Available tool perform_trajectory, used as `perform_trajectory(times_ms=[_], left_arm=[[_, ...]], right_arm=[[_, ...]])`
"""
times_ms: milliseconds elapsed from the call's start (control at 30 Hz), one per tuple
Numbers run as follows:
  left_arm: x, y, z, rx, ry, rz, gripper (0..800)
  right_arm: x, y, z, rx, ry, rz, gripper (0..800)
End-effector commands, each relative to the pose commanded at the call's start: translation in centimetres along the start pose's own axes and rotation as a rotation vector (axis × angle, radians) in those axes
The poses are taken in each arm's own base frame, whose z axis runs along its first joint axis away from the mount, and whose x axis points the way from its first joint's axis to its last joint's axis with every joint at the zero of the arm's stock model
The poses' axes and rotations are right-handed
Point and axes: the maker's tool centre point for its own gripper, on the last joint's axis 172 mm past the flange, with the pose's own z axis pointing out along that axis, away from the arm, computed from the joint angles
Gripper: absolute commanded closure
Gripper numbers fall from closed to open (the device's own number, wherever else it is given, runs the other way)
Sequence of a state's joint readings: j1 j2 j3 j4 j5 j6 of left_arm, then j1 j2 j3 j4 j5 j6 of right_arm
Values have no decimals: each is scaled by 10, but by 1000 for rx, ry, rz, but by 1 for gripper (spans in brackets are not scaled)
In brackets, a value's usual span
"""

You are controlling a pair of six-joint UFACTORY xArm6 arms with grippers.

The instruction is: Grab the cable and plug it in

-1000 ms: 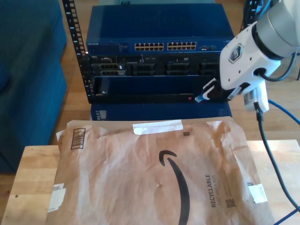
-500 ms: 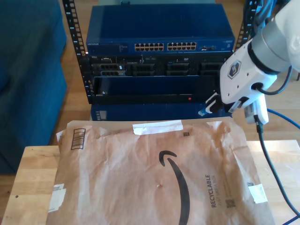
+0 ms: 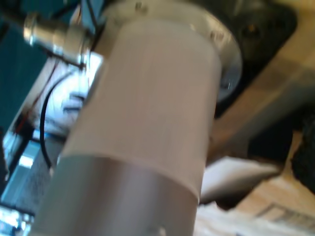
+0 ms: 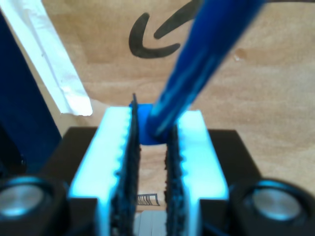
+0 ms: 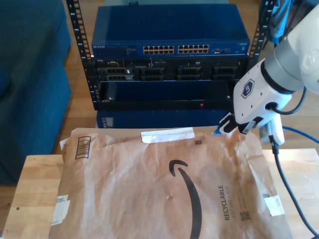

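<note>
My second tool (image 5: 225, 127) lowered toward envelope (image 5: 164, 184), cable (image 4: 197, 73) pinched between pads

My second gripper (image 4: 150, 162) is pinching the cable (image 4: 197, 64) between its two ribbed pads (image 4: 129, 162), the jaws standing nearly closed on the blue boot. In the exterior view the same white arm (image 5: 279, 69) is reaching in from the exterior view's right, its wrist angling downward with my second gripper (image 5: 227, 124) pointing toward the exterior view's left.
</note>
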State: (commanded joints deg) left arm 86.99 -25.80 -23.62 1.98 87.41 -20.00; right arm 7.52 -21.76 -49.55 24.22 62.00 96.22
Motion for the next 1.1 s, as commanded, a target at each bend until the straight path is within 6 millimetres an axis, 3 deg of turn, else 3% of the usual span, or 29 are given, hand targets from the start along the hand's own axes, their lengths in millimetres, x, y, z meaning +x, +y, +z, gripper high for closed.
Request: perform_trajectory(times_ms=[100,333,833,933,1100], left_arm=[[16,6,5,-41,98,13,0],[50,-2,11,-125,203,31,0],[47,-12,22,-158,236,72,0],[44,-13,37,-160,213,67,0],[51,-11,41,-157,239,119,0]], right_arm=[[0,1,1,-2,0,-1,800],[0,0,1,-2,1,3,800],[-1,-3,2,9,0,1,800],[0,-4,4,5,2,5,800],[0,-11,5,21,0,7,800]])
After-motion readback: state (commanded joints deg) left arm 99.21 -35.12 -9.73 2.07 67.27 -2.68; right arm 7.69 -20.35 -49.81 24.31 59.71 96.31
